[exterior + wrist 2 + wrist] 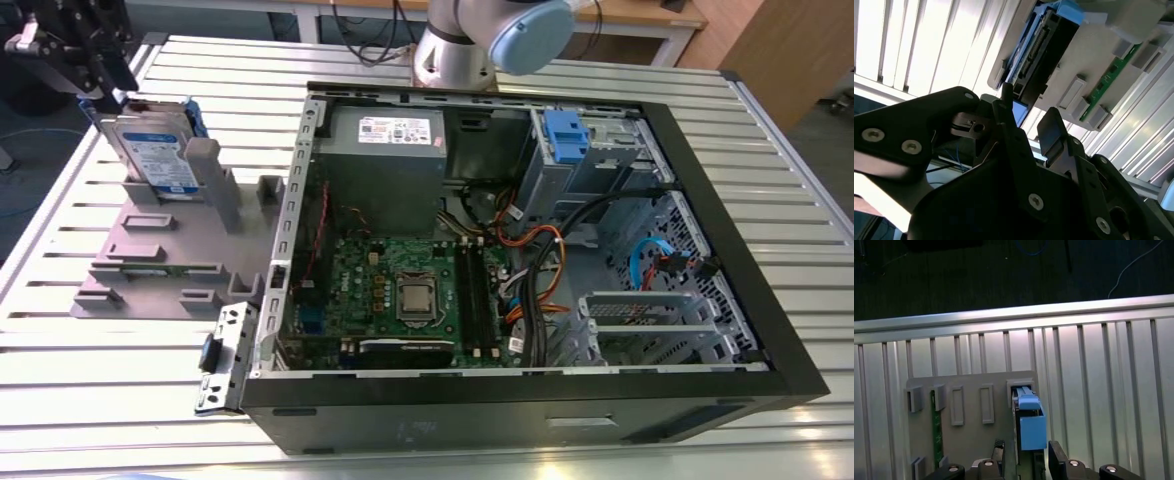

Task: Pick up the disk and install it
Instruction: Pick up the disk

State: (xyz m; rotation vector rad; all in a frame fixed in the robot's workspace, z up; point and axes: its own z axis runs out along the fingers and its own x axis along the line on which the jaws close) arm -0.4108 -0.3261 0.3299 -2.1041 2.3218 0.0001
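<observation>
The disk [155, 150] stands on edge in a slot of the grey stand [147, 255], at the exterior view's left, its blue-and-white label facing out. My gripper [103, 95] hangs right over its upper edge. In the first wrist view the disk's blue bracket [1030, 424] sits between my two black fingers [1059, 460], with a gap on each side. The second wrist view shows the disk's connector edge [1041, 45] beyond my gripper [1028, 107], whose fingers are spread apart. The gripper is open and holds nothing.
An open computer case [534, 250] lies in the middle of the slatted metal table [774, 150]. Inside it are a motherboard, cables and a drive cage with a blue bracket [566, 135]. A green memory stick [934, 425] sits in the stand. The arm's base [461, 50] is behind the case.
</observation>
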